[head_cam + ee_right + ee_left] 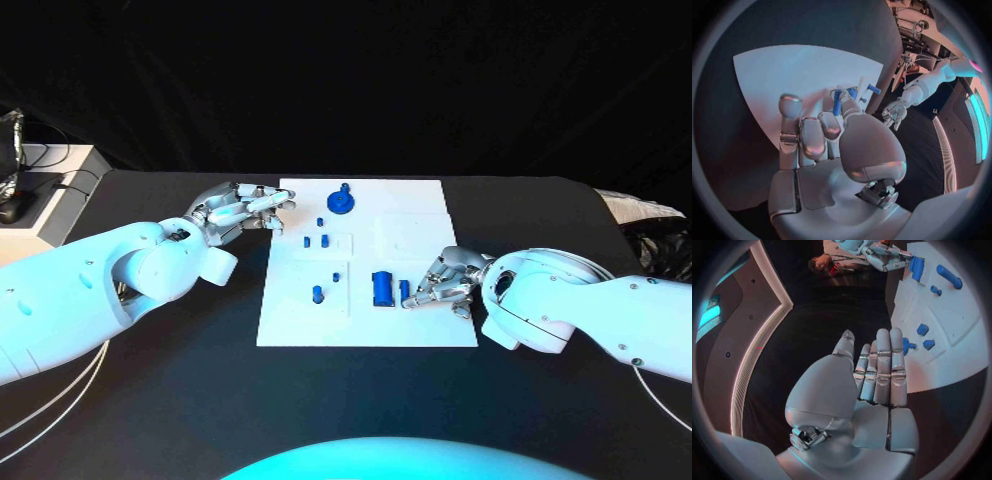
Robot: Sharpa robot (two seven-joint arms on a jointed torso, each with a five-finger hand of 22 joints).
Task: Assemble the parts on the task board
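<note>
- Head view: one white task board (418, 325) lies mid-table, with two hands at its edges.
- The left hand (242, 213) sits at the board's far left corner, fingers loosely curled and apart, nothing in them.
- The right hand (447, 282) rests on the board's near right part; whether it holds anything cannot be told here.
- Eight blue parts are countable on the board: a round knobbed piece (340, 201) just beyond the left hand's fingertips, five small pegs between the hands, a larger blue block (382, 288) just beside the right hand, and a thin blue bar (404, 292) closer still (nearly at its fingers).
- Left wrist view: the left hand's fingers (882, 365) stretch straight, side by side, empty, tips at the board's edge beside three small blue pegs.
- Right wrist view: the right hand's fingers (811, 135) are bent over the board; blue pieces (837, 101) stand at their tips, but a grip cannot be confirmed.
</note>
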